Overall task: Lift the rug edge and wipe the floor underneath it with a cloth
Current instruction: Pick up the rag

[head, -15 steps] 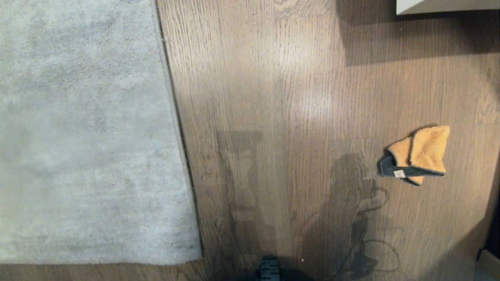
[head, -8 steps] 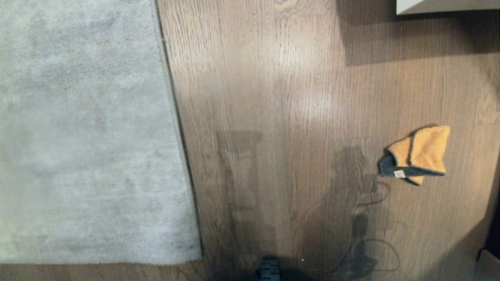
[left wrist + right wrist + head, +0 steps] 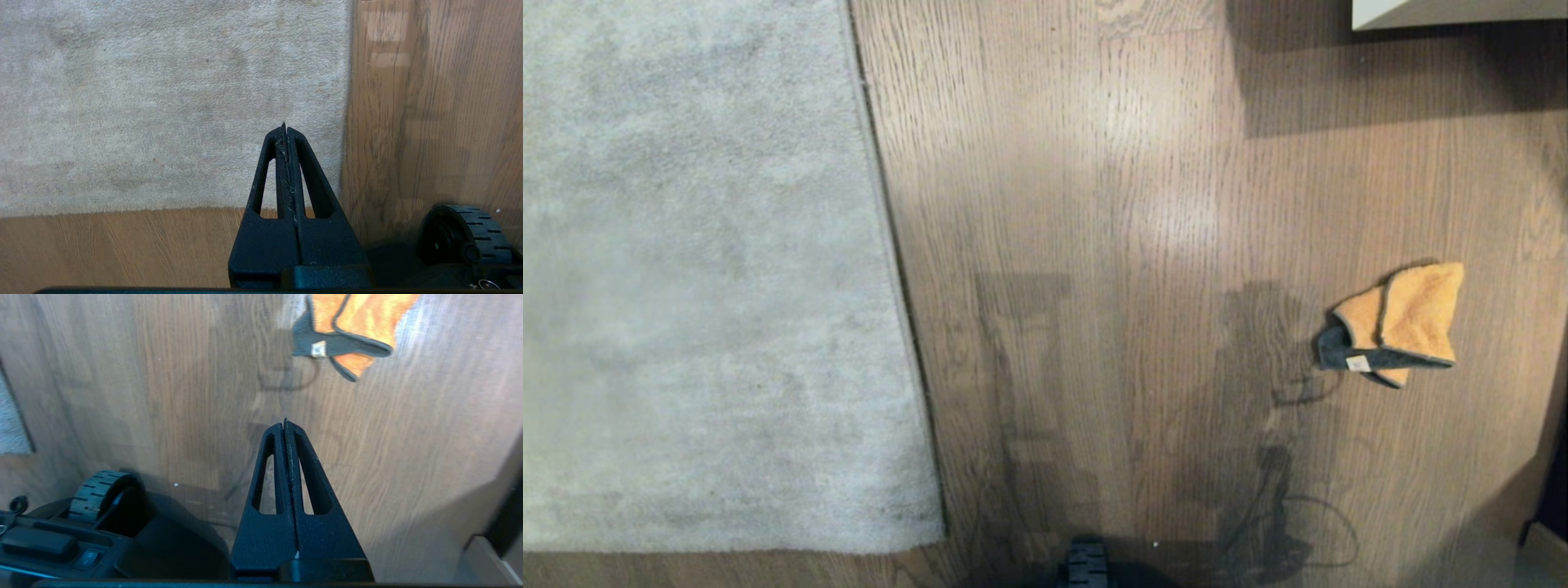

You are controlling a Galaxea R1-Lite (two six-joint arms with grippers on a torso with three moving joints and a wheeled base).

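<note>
At the bottom edge of the head view we see the dark top of our base (image 3: 1086,567) with a ribbed wheel, resting on the floor (image 3: 1094,204). Neither arm shows in that view; only their shadows fall on the planks just above the base.

In the left wrist view the left gripper (image 3: 284,127) has its jaws pressed together, with a few fibres stuck along the seam and nothing held. Its tips hang over the rug's near corner, close to the rug edge (image 3: 346,122) that runs up the frame where the pile meets the wood. A wheel (image 3: 466,232) of the base sits at the lower right of that frame.

In the right wrist view the right gripper (image 3: 284,424) also has its jaws together and empty. It hangs above bare floor, pointing up the frame toward the cloth (image 3: 351,330), which lies apart from the tips at the upper centre-right, cut off by the top edge.

Farther out in the head view, the rug (image 3: 703,269) fills the left side of the frame and lies flat. Its rug edge (image 3: 894,269) slants from the top down to a corner at the lower left centre. The cloth (image 3: 1401,322) lies crumpled on the floor at the right of the frame, well apart from the rug: orange-tan with a grey part and a small white tag on its lower left side.

In the upper right corner a pale piece of furniture (image 3: 1454,12) casts a dark shadow on the planks.
</note>
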